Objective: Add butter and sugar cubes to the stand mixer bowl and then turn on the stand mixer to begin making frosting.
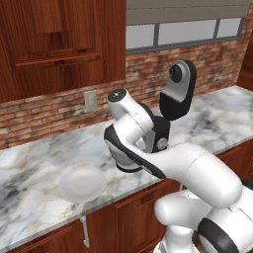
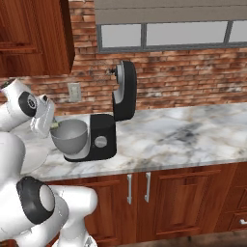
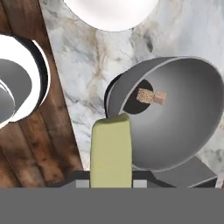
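Note:
My gripper point(image 3: 110, 178) is shut on the butter point(image 3: 110, 148), a yellowish-green stick that points out from between the fingers. The butter's far end hangs just over the near rim of the stand mixer bowl point(image 3: 179, 118), a deep grey metal bowl. Two tan sugar cubes point(image 3: 151, 96) lie on the bowl's bottom. In the right base view my gripper point(image 2: 52, 126) hovers at the left rim of the bowl point(image 2: 71, 135) with the butter point(image 2: 56, 124) showing as a green tip. The black stand mixer point(image 2: 103, 137) has its head point(image 2: 124, 89) tilted up and a round grey knob point(image 2: 101, 141) on its side.
A flat white plate point(image 1: 82, 184) sits on the marble counter point(image 1: 29, 168) left of the mixer, near the front edge. A brick wall with an outlet point(image 1: 90, 100) runs behind, with wooden cabinets point(image 1: 59, 39) above. The counter stretches right of the mixer point(image 2: 193, 130).

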Tool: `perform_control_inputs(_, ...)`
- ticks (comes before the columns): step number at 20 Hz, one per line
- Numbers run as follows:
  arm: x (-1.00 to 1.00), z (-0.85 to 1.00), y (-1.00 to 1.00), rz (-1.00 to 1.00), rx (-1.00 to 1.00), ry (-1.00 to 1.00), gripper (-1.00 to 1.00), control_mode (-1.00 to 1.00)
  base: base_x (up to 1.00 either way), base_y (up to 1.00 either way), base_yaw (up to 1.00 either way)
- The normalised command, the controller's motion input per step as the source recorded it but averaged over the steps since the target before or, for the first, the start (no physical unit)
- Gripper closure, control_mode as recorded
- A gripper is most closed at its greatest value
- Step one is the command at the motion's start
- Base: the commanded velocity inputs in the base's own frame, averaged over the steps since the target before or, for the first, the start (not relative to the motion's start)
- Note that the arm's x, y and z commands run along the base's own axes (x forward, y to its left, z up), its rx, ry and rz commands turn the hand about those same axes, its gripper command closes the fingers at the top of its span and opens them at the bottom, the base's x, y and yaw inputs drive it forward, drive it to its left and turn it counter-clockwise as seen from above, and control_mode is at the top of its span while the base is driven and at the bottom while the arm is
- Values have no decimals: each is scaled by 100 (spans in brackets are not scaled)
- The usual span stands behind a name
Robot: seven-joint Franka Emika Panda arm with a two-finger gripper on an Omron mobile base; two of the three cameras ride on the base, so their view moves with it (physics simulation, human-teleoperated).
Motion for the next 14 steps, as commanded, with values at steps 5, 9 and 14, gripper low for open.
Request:
perform_control_inputs(5, 80, 0, 28, 0, -1, 26, 100, -100, 0, 0, 0)
perform_control_inputs(9, 55, 0, 6, 1, 0, 15, 100, -100, 0, 0, 0)
perform_control_inputs(14, 6, -28, -13, 7, 0, 6, 100, -100, 0, 0, 0)
